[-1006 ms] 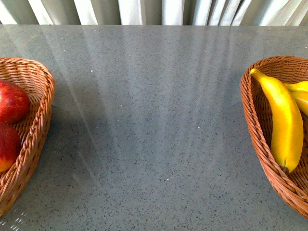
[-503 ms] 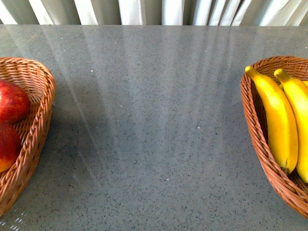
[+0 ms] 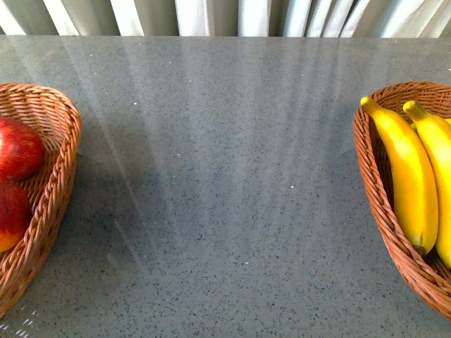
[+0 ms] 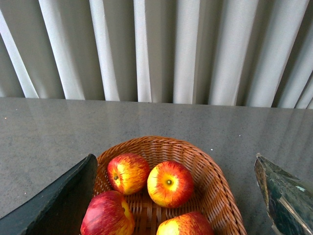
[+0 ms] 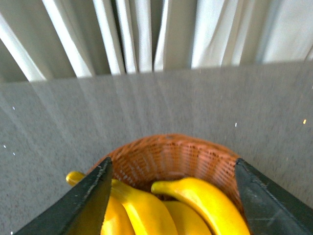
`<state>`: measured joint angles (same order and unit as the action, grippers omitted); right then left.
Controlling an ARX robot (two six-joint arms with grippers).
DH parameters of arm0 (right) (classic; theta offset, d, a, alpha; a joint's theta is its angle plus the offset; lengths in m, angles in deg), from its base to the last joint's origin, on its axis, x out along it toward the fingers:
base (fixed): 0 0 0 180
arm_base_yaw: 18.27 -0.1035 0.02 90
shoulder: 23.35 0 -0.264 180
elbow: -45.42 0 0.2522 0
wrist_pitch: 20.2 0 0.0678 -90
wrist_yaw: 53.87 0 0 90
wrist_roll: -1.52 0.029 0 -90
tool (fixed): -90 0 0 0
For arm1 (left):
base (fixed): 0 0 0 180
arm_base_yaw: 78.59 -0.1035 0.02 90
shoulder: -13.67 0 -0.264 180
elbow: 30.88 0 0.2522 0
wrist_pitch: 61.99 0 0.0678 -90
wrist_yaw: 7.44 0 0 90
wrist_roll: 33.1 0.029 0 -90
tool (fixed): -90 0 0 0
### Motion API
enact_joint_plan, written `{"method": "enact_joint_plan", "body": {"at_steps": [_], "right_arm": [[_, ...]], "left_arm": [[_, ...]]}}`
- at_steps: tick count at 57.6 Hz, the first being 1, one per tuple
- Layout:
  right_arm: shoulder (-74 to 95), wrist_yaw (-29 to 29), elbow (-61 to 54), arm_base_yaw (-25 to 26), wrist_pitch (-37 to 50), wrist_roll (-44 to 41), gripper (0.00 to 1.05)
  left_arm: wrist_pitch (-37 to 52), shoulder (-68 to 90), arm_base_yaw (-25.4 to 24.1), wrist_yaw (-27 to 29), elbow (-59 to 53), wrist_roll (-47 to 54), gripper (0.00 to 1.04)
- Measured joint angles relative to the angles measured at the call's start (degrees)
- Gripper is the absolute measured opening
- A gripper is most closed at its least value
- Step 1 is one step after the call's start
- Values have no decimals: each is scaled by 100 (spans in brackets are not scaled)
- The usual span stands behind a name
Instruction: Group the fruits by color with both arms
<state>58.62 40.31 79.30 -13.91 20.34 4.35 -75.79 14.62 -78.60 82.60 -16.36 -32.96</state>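
Left hand [image 4: 173,196]: your wrist view shows its two dark fingers spread wide apart over the apple basket, holding nothing. Right hand [image 5: 171,200]: likewise spread wide and empty, its fingers framing the banana basket from above. Counter [image 3: 225,176]: grey speckled surface, backed by pale pleated curtains [image 3: 211,15]. Left wicker basket [image 3: 60,169]: at the counter's left edge in your front view; the left wrist view shows four red apples with yellow streaks inside, among them one with its stem end up [image 4: 169,183], one beside it [image 4: 128,173], one nearer the dark finger [image 4: 106,215] and one partly cut off by the frame [image 4: 186,226]. Right wicker basket [image 3: 373,183]: at the counter's right edge, holding yellow bananas lying side by side, one [image 3: 403,179] against the basket's inner wall, another [image 3: 435,162] just beside it.
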Motion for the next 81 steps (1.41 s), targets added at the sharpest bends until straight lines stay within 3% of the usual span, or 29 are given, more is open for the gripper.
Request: {"method": "enact_joint_plan", "body": {"at_steps": [9,15,22,81], "right_arm": [[-470,-293,-612,-197,1019,-164,45],[-852,-378,-1099,-413,841,-229,20],[-1397,-424,-1311,-417,592,-240,1],[-5683,-420,-1910,-424,-2931,-262,2]], "left_arm": [[2,0,0,0,2,-2,96],[0,0,0,-2,0,0,96],[2,0,0,0,0,0,96],[2,0,0,0,0,0,96]]}}
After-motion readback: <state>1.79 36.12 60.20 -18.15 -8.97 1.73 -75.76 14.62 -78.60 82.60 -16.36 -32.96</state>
